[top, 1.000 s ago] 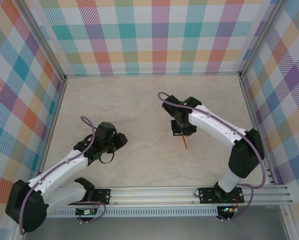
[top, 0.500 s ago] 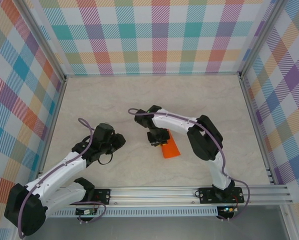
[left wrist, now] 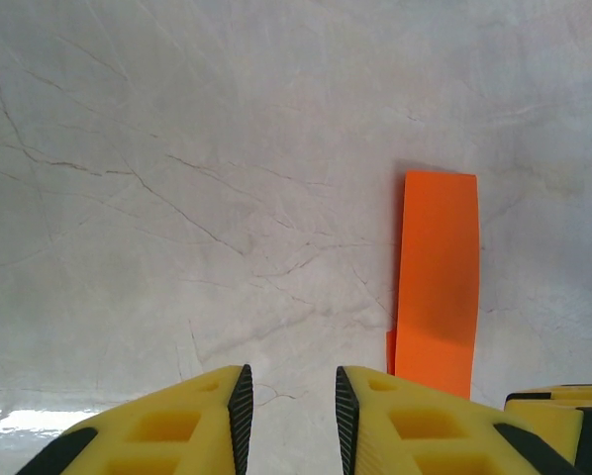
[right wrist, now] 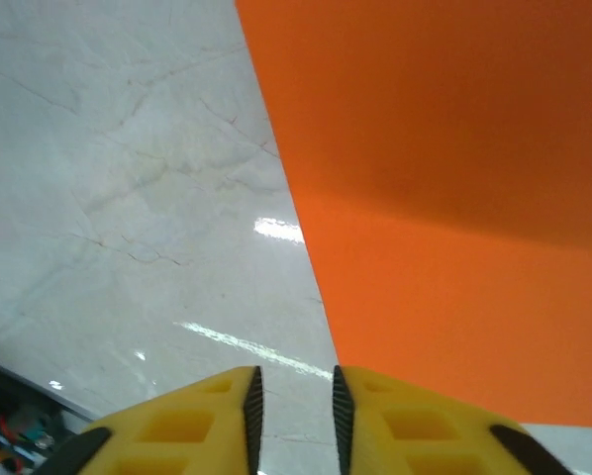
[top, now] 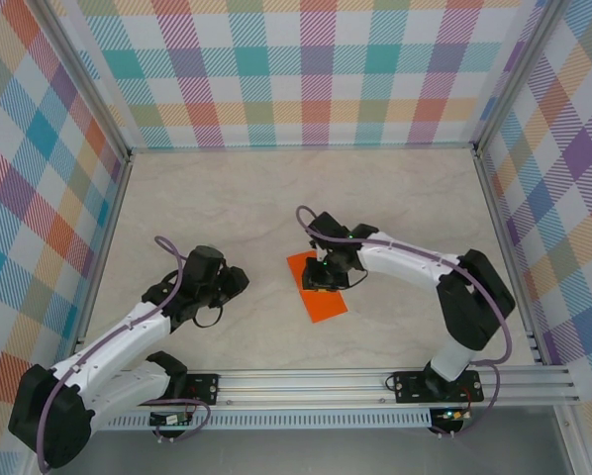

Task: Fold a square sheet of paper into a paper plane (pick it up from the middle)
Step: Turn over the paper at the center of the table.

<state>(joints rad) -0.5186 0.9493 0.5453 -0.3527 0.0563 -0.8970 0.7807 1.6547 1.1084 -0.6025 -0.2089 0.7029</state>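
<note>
While the right pincer (right wrist: 294,396) hangs low over the tabletop (right wrist: 128,148), its yellow fingers (right wrist: 177,430) stand just a sliver apart. Through that slit it's bare stone-patterned surface, nothing pinched! Hard by the right-hand finger runs the edge of the paper plane (right wrist: 444,198): bright orange, lying flat, with a darker band across its far part.

From above, that pincer (top: 326,277) sits over the upper part of the paper plane (top: 326,305). It rests near the middle of the tabletop (top: 227,198) as a slanted, four-sided orange shape. Whether the fingertips actually touch the paper, I cannot tell.

Over to the left pincer (left wrist: 289,396): a narrow gap there too, and nothing in it but tabletop. Ahead and off to its right, the paper plane (left wrist: 437,287) shows as a long, narrow orange strip with a squared far end, beside the fingers and not between them.

Seen from the top, the left pincer (top: 233,281) points toward the paper plane with a short stretch of bare tabletop between them. Checked walls (top: 306,69) in many colours close in the back and both sides.
</note>
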